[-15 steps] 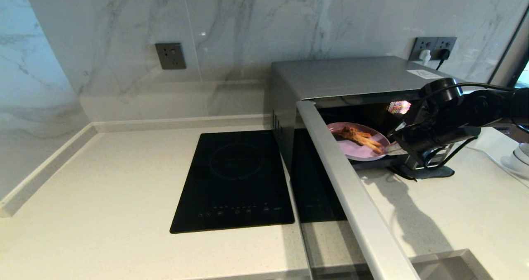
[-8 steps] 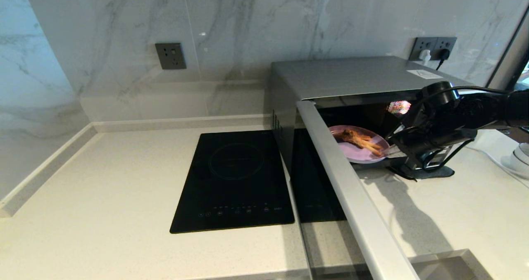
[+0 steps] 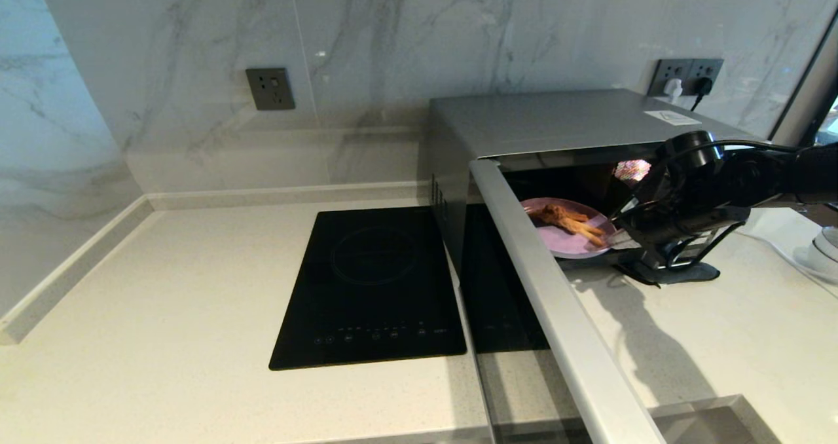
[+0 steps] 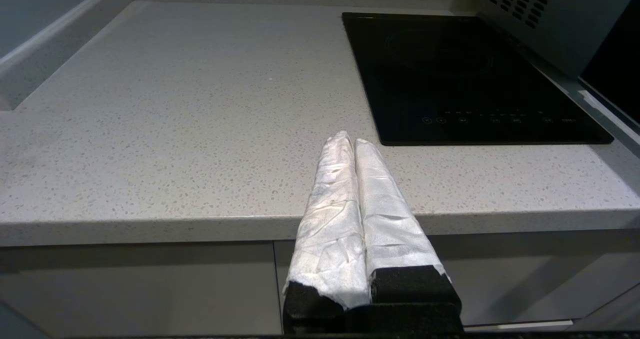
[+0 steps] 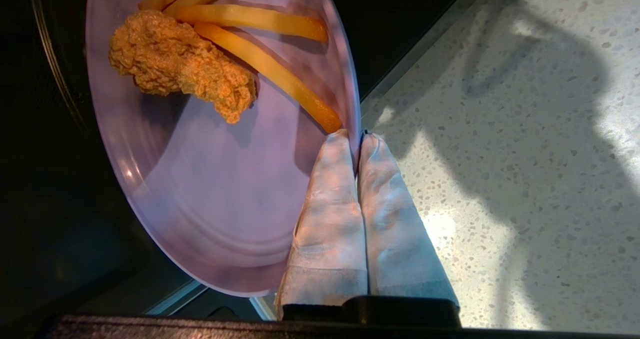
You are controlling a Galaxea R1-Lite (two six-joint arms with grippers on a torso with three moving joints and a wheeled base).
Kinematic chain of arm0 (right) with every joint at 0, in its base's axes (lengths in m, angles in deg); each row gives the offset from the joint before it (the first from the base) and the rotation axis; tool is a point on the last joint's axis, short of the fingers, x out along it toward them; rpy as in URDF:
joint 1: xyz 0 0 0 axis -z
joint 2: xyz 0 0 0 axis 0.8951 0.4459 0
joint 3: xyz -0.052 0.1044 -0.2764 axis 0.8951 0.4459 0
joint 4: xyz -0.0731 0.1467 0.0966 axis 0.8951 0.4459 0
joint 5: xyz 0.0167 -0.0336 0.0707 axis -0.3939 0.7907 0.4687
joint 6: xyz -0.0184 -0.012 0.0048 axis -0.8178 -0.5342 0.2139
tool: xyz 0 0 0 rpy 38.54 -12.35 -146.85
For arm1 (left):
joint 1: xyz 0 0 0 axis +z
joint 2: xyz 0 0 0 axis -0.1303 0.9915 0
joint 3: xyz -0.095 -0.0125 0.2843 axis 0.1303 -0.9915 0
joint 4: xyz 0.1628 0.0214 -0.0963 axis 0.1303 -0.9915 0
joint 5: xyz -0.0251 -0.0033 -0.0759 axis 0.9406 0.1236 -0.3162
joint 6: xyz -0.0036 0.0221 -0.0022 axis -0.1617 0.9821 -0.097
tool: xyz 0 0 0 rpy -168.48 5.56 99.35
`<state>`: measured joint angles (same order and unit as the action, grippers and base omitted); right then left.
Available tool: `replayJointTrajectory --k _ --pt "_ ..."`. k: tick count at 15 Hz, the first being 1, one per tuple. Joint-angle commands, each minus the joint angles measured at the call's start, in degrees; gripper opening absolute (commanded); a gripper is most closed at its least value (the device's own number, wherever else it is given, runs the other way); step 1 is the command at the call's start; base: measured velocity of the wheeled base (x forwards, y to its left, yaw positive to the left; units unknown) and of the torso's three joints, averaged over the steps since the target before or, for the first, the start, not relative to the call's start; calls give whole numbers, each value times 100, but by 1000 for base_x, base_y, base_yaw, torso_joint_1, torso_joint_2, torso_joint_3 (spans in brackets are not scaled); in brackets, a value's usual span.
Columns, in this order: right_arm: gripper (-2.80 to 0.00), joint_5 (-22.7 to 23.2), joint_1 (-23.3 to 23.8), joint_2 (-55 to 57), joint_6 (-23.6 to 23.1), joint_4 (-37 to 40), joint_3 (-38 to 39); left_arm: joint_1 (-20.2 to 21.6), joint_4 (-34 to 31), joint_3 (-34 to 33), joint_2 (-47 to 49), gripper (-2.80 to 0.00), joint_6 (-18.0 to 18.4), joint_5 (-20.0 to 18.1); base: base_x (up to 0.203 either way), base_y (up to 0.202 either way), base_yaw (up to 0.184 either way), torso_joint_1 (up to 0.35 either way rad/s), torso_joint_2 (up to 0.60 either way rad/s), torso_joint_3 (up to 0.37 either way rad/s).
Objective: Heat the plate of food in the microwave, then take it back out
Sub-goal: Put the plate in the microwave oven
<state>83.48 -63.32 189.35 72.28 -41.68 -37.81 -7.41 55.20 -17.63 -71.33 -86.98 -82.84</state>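
The silver-grey microwave (image 3: pixel 556 120) stands at the back right of the counter with its door (image 3: pixel 556 306) swung wide open toward me. The lilac plate of food (image 3: pixel 568 234) hangs tilted at the mouth of the dark cavity. It carries a golden fried piece (image 5: pixel 182 69) and orange fries (image 5: pixel 260 66). My right gripper (image 3: pixel 619 238) is shut on the plate's right rim (image 5: pixel 356 129), one white-wrapped finger over it and one under. My left gripper (image 4: pixel 352 141) is shut on nothing, parked low before the counter's front edge.
A flat black induction hob (image 3: pixel 373 287) lies left of the microwave. A wall socket (image 3: pixel 270 88) is behind it; plugs (image 3: pixel 684 77) sit behind the microwave. A white object (image 3: pixel 823 251) stands at the far right. A dark stand (image 3: pixel 687 270) rests below the right arm.
The right arm has sunk a little, lowering the plate slightly at the opening. The left gripper's earlier state is not shown.
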Motion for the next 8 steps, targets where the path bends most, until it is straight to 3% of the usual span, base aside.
replayJointTrajectory --k 1,4,5,6,8 --pt "-280 4 -50 30 24 12 4 1 2 0 4 -280 -6 3 0 0 0 0 0 0" --pt "-280 -7 -105 36 17 12 4 1 2 0 4 -280 -6 3 0 0 0 0 0 0" --pt "-61 -11 -113 33 19 12 11 1 2 0 4 -280 -6 3 0 0 0 0 0 0" --pt "0 -27 -134 39 19 12 5 1 2 0 4 -280 -6 3 0 0 0 0 0 0" --pt "0 -36 -143 65 26 12 -5 1 2 0 4 -280 -6 3 0 0 0 0 0 0"
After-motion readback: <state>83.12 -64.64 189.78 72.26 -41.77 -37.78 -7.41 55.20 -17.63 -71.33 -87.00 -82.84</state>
